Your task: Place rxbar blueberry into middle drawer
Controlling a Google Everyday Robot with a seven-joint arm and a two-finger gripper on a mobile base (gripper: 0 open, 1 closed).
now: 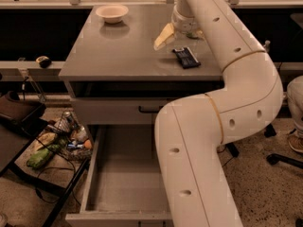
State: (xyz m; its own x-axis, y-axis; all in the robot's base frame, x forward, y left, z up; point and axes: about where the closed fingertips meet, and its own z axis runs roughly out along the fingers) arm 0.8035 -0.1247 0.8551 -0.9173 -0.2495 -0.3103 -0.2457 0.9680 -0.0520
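Dim warm light, hand [181, 34] lit above cabinet top [118, 51], deep shadows beneath
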